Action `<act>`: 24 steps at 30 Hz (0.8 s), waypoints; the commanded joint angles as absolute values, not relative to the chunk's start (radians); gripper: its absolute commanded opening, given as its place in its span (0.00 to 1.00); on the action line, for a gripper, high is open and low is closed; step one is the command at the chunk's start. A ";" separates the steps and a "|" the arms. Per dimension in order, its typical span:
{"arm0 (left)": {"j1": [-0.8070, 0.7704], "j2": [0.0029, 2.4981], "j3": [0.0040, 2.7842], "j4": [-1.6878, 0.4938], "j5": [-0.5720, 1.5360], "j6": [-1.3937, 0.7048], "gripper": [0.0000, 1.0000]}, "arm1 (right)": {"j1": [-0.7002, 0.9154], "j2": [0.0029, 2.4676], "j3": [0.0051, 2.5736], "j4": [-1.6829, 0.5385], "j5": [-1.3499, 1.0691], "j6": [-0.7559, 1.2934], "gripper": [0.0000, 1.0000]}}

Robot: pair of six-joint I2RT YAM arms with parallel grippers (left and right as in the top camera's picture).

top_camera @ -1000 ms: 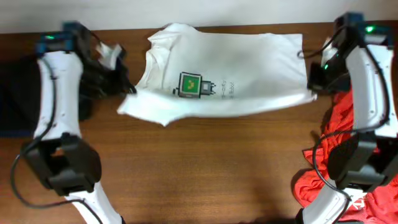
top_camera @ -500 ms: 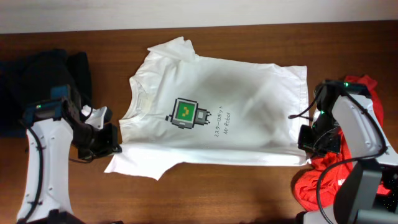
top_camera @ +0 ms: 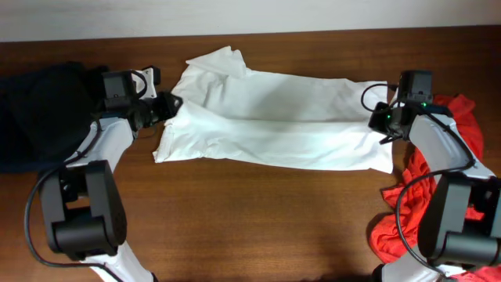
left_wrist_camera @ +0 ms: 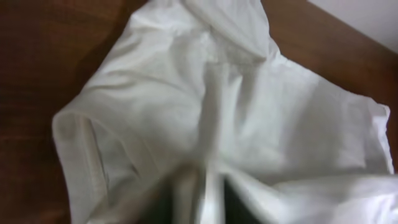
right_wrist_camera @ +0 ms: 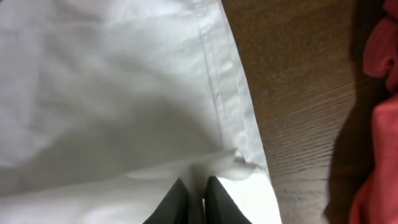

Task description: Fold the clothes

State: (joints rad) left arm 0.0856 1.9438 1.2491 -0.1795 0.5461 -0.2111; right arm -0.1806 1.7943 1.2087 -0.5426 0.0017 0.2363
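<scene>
The white T-shirt [top_camera: 274, 121] lies across the back of the wooden table, folded lengthwise so its plain white back shows; the logo is hidden. My left gripper [top_camera: 174, 104] is opening on the shirt's left edge near the sleeve and collar. In the left wrist view the fabric [left_wrist_camera: 236, 118] fans out from the jaws [left_wrist_camera: 208, 199]. My right gripper [top_camera: 382, 120] is opening on the shirt's right hem. In the right wrist view its dark fingers [right_wrist_camera: 196, 199] are parting at the hemmed edge [right_wrist_camera: 217, 93].
A dark garment [top_camera: 39, 110] lies at the far left by the left arm. A red garment [top_camera: 438, 188] is piled at the right edge, also in the right wrist view [right_wrist_camera: 379, 124]. Bare wood [top_camera: 258, 227] fills the front of the table.
Both grippers carried the shirt's near edge up and over to the back, folding it in half. The logo, visible earlier, is now covered.
</scene>
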 commanded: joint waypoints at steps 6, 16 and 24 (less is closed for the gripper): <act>0.155 1.962 1.257 -0.573 0.469 -0.208 0.87 | -0.184 1.839 1.192 -0.805 0.035 0.244 0.49; 0.134 1.967 1.121 -0.715 0.139 -0.171 0.09 | -0.184 1.849 0.997 -0.773 0.044 0.245 0.16; 0.258 1.963 1.114 -1.044 -0.018 -0.379 0.00 | -0.184 1.845 1.001 -0.996 0.026 0.279 0.07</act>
State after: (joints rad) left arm 0.2447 1.9182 1.1503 -1.0363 0.0914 -0.3130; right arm -0.1806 1.8149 1.0283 -0.9901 0.0326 0.2653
